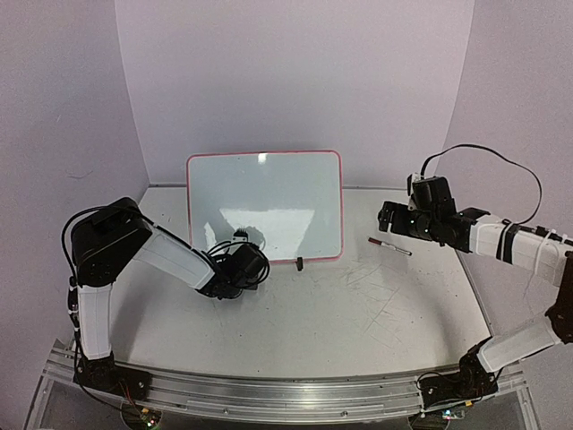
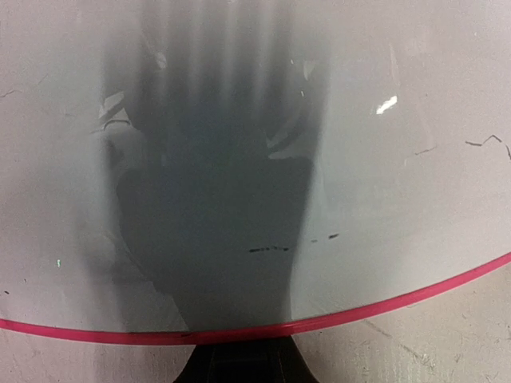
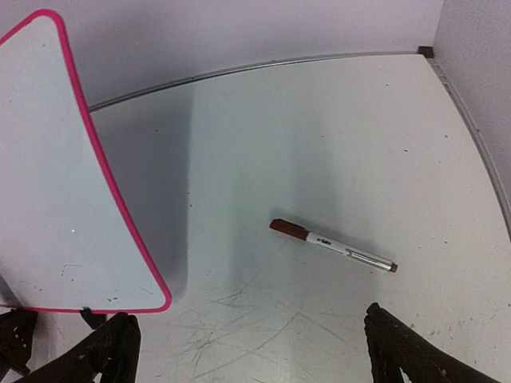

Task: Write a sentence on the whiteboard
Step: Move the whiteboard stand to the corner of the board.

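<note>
**Right gripper** [image 3: 249, 319]: the fingers are seen spread wide apart, with nothing between them. Just ahead of it, slightly toward its right finger, a marker [image 3: 331, 246] is found lying flat on the grey table [image 3: 335, 144], its dark red end turned toward the board. The open stance over the pen is judged to be preparation for a pick-up, since no writing tool is held by either arm. Further off, to this gripper's left, the whiteboard [image 3: 64, 199] is stood upright on a black clip foot [image 1: 300, 263].

**Left gripper** [image 1: 240, 266]: the jaws are closed together. It is placed low, close against the board's lower left face, directly in front of it. Whether anything is pinched cannot be told. The placement is judged to be for steadying the board while it is written on.

**Writing:** no sentence is found on the board. Only faint dark flecks [image 2: 267, 249] and smudges are noted. A pale label with small print is seen on the marker barrel, but it cannot be read and no brand is identified.
</note>
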Controlling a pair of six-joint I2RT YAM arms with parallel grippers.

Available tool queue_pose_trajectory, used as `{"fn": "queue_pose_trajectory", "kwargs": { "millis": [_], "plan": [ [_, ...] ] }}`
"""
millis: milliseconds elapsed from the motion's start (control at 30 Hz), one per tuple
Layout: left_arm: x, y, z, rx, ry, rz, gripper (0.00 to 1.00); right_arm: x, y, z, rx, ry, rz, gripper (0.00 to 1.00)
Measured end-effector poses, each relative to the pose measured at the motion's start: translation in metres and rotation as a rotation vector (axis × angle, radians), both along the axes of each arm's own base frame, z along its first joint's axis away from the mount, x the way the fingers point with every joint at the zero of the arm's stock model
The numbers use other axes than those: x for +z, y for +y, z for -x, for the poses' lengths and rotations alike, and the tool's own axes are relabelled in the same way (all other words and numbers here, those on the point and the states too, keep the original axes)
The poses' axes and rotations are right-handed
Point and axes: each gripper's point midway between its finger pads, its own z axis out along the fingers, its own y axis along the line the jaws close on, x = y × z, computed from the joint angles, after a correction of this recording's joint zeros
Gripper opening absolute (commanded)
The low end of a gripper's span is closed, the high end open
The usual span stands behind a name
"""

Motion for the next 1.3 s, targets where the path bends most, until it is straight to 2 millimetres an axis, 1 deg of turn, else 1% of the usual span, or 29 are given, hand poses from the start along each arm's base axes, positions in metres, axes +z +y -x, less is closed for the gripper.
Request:
{"fn": "queue_pose_trajectory", "kwargs": {
  "millis": [133, 200, 267, 367, 433, 500, 667, 933, 1000, 1067, 1167, 1300],
  "plan": [
    [0.0, 0.0, 0.0, 0.0, -0.003, 0.005, 0.0, -0.002, -0.019, -0.002, -0.111, 0.003, 0.03, 0.98],
    [0.0, -0.001, 0.0, 0.0, -0.005, 0.008, 0.0, -0.006, -0.027, -0.006, -0.161, 0.016, 0.03, 0.98],
    [0.0, -0.001, 0.001, 0.001, -0.004, 0.011, 0.0, -0.013, -0.034, -0.011, -0.201, 0.037, 0.022, 0.98],
    [0.0, -0.003, 0.003, 0.006, -0.004, 0.022, 0.0, -0.029, -0.051, -0.021, -0.267, 0.087, -0.013, 0.98],
    [0.0, -0.005, 0.005, 0.007, -0.004, 0.03, 0.0, -0.04, -0.062, -0.024, -0.301, 0.119, -0.031, 0.98],
    [0.0, -0.008, 0.009, 0.009, -0.002, 0.037, 0.0, -0.049, -0.068, -0.025, -0.324, 0.149, -0.041, 0.98],
    [0.0, -0.016, 0.02, 0.012, 0.004, 0.049, 0.0, -0.059, -0.061, -0.028, -0.314, 0.188, -0.071, 0.98],
    [0.002, -0.035, 0.042, 0.007, 0.048, 0.05, 0.0, -0.061, -0.058, -0.028, -0.314, 0.195, -0.09, 0.98],
    [0.002, -0.038, 0.047, 0.002, 0.058, 0.05, 0.05, -0.061, -0.057, -0.028, -0.312, 0.196, -0.094, 0.98],
    [0.002, -0.041, 0.05, -0.003, 0.066, 0.053, 0.17, -0.061, -0.056, -0.028, -0.307, 0.198, -0.098, 0.98],
    [0.001, -0.043, 0.052, -0.012, 0.073, 0.052, 0.26, -0.061, -0.055, -0.028, -0.303, 0.199, -0.103, 0.98],
    [0.003, -0.051, 0.059, -0.043, 0.089, 0.067, 0.39, -0.061, -0.055, -0.028, -0.306, 0.198, -0.106, 0.98]
  ]
}}
